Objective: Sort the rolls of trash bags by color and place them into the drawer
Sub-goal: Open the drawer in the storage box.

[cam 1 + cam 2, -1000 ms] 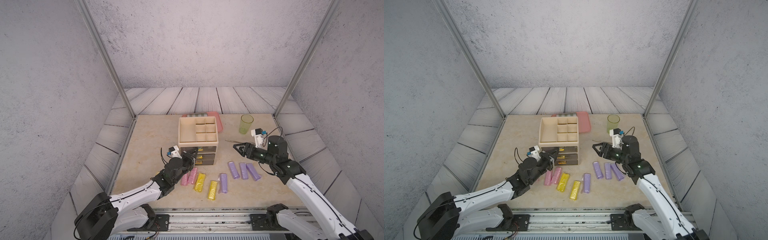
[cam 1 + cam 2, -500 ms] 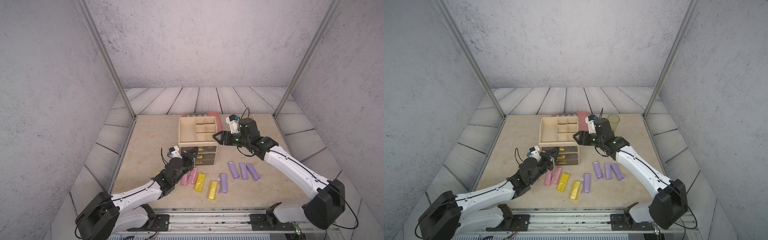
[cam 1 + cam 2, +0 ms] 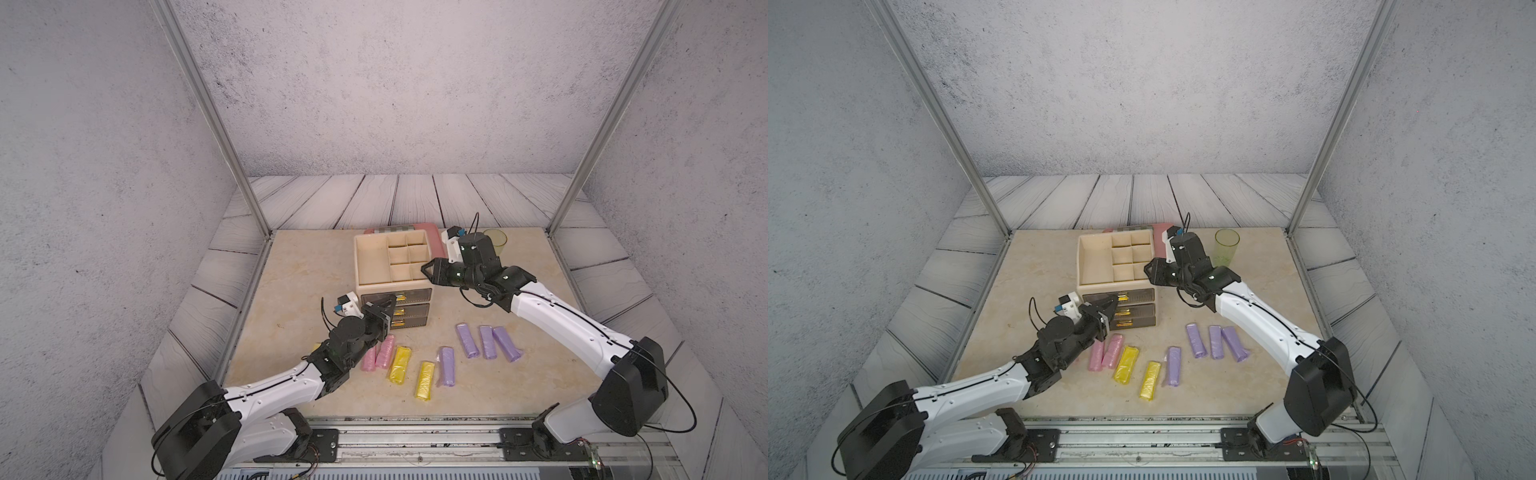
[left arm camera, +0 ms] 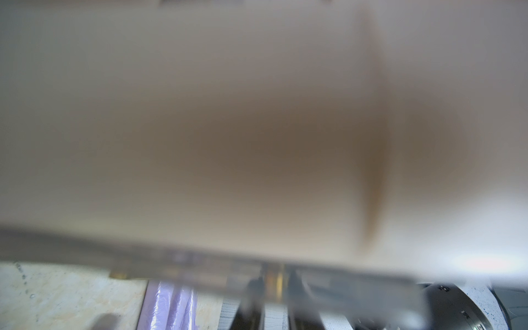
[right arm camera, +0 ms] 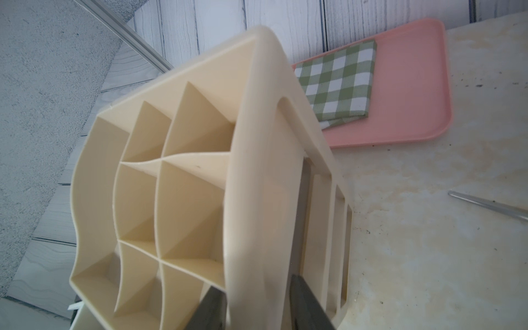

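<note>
1. nothing is put away yet: of the crinkly pastel plastic trash-bag rolls, two pink rolls (image 3: 376, 357), at least three yellow rolls (image 3: 400, 365) and four purple rolls (image 3: 487, 341) lie on the beige desk (image 3: 299, 282), in front of the cream plastic drawer organiser (image 3: 395, 287).
2. its smoky drawers look shut; opening the top drawer (image 3: 415, 296) seems to be the step in hand.
3. the left pincer (image 3: 390, 299) is narrowed onto that drawer's gold handle (image 3: 400, 297), apparently gripping it.
4. the right pincer (image 3: 427, 271) straddles the organiser's side wall, fingers pressed to it — bracing, i judge.
5. a second ago the right pincer hung wide open beside the organiser, near the purple rolls — the left arm and the rolls have not shifted.
</note>
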Controlling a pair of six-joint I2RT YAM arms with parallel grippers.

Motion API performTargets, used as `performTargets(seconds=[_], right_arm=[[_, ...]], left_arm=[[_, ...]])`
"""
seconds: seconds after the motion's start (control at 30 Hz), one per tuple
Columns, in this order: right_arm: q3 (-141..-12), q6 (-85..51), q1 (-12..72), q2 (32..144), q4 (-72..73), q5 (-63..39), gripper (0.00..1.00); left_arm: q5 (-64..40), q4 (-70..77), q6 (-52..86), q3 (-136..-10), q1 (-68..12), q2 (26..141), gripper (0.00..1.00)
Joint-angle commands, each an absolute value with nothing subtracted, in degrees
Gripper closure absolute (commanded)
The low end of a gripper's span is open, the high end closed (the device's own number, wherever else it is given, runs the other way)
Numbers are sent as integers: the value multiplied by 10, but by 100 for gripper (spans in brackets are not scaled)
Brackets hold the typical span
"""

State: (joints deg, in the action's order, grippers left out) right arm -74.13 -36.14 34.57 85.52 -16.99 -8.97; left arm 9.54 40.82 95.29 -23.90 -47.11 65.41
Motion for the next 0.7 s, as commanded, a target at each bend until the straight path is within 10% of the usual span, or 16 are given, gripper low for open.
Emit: performTargets(seconds=[0.0, 0.67], right_arm=[[-718, -383, 339, 876, -170, -21, 72], [-728, -426, 350, 900, -150, 14, 93]], left_arm=[[62, 340, 944, -216, -475, 663, 93], [63, 257, 956, -212, -522, 574, 95]])
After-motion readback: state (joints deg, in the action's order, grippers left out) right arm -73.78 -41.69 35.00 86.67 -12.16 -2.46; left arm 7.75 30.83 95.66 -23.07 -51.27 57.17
